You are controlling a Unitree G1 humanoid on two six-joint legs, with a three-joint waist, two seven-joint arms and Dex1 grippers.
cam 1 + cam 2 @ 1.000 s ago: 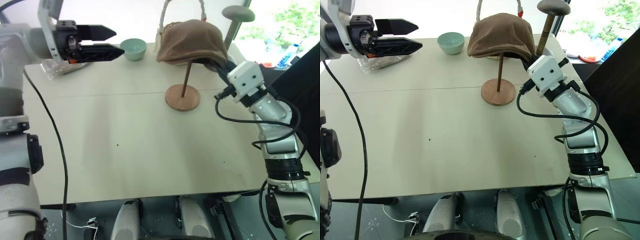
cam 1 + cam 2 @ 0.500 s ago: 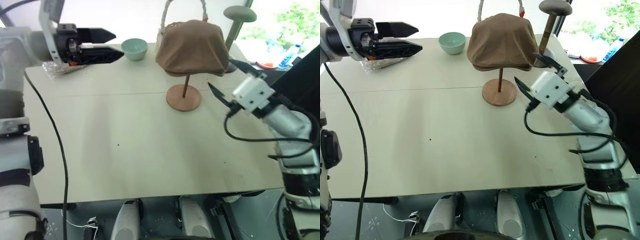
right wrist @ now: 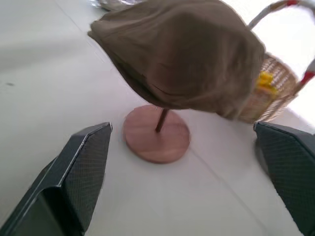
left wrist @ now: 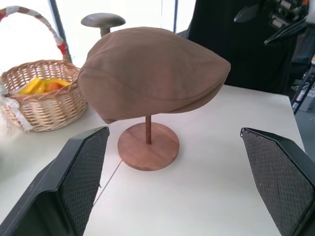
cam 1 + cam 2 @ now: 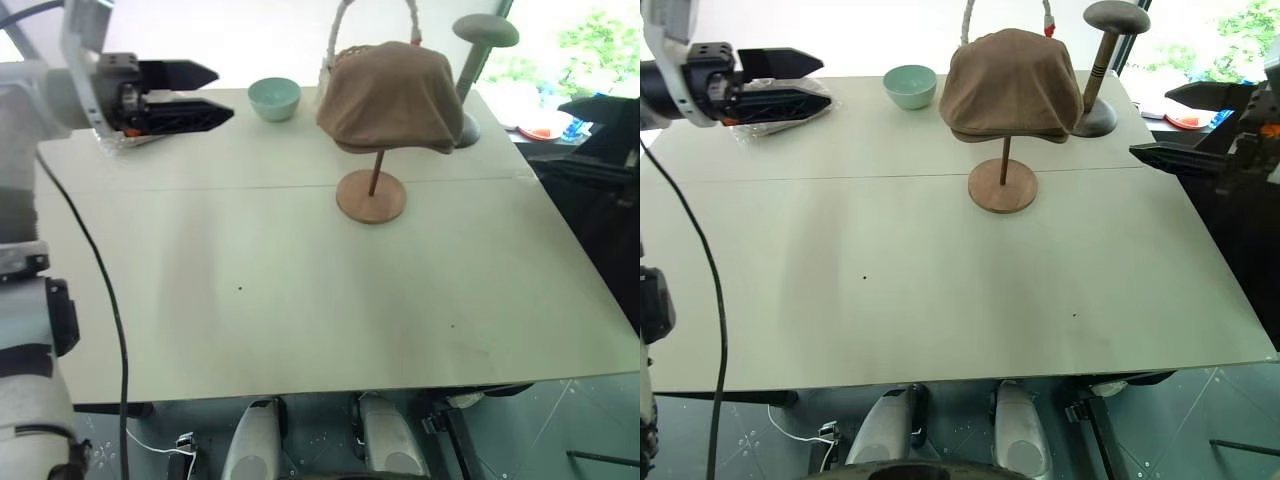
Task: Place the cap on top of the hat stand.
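On the far left, the robot's left gripper (image 5: 790, 82) hangs level above the pale worktop (image 5: 940, 290), jaws spread wide and holding nothing. Just under it lies a clear plastic bag (image 5: 775, 112) with brownish fabric inside. Further right stands a small pale green bowl (image 5: 910, 86), and behind the middle a woven wicker basket (image 4: 42, 96) with yellow fruit and a white handle.

In the middle stands the wooden hat stand with a round brown disc base and a thin rod (image 5: 1003, 184). The soft brown fabric flat cap (image 5: 1012, 83) sits on its top and hides the upper disc. The cap hangs lower toward the rear right side, so it looks slightly off centre.

Just beside it stands a taller grey stand with a mushroom-shaped top (image 5: 1108, 60). At the right edge, the right gripper (image 5: 1195, 125) is well apart from the cap, jaws wide and empty.

The placing looks finished. To end the step well, I think both arms should draw away without brushing the cap, because a light touch could slide it off the small disc.
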